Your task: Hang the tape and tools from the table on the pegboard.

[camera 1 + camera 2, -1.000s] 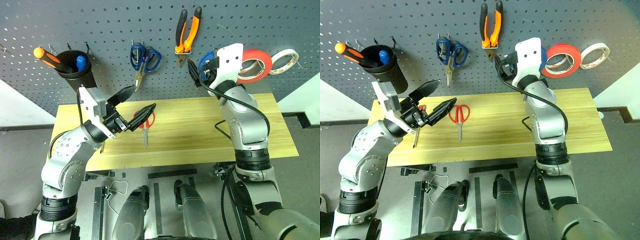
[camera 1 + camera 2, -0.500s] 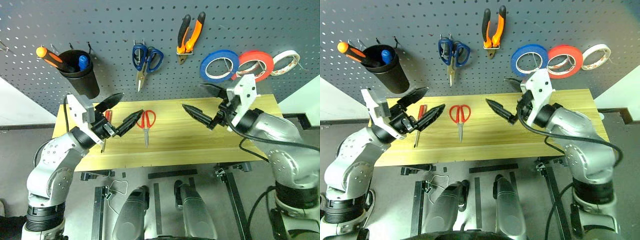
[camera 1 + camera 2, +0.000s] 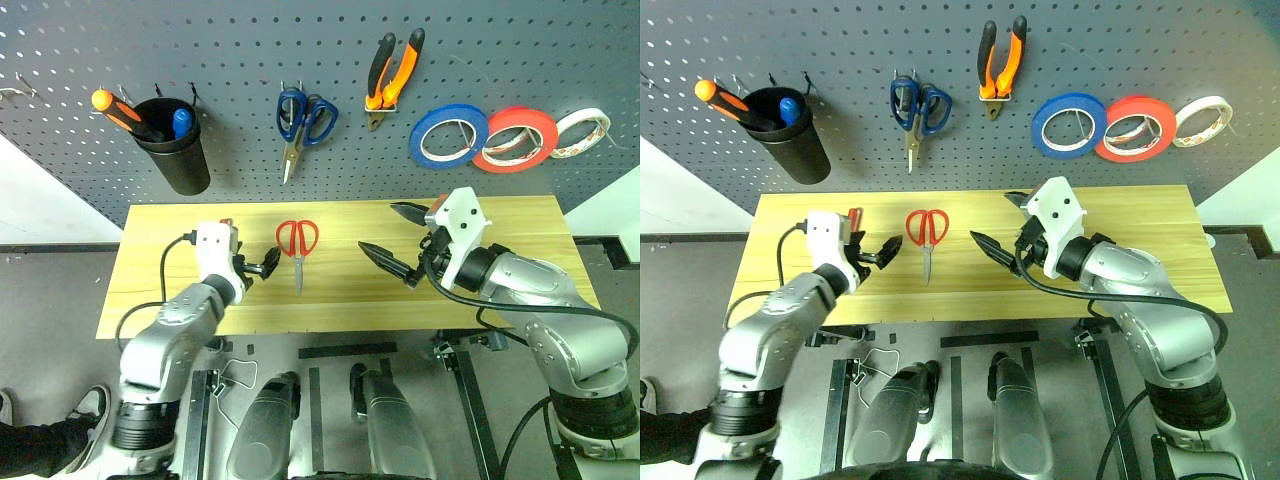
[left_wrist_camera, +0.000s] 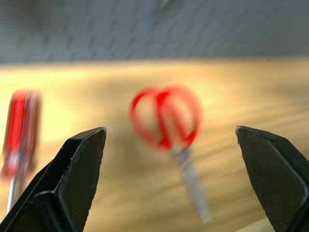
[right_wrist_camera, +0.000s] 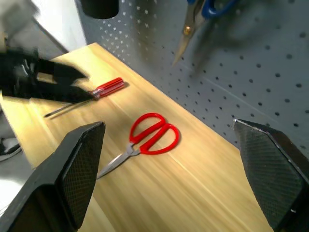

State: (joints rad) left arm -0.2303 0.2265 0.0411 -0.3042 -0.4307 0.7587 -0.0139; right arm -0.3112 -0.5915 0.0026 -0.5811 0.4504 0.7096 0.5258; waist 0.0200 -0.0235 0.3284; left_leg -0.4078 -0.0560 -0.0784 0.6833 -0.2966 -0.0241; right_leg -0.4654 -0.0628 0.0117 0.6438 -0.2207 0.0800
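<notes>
Red-handled silver-bladed scissors (image 3: 297, 247) flat on yellowish plank worktop (image 3: 500, 215) | left gripper (image 3: 258, 267) jaws apart, lined up for pickup | right gripper (image 3: 398, 240) jaws apart, empty

The desk (image 3: 520, 255) is a rectangular top of light yellowish wood planks. Red-handled scissors (image 3: 297, 246) lie flat on it left of centre, handles toward the pegboard side. A red-handled screwdriver (image 3: 852, 222) lies near them, farther to the left.
</notes>
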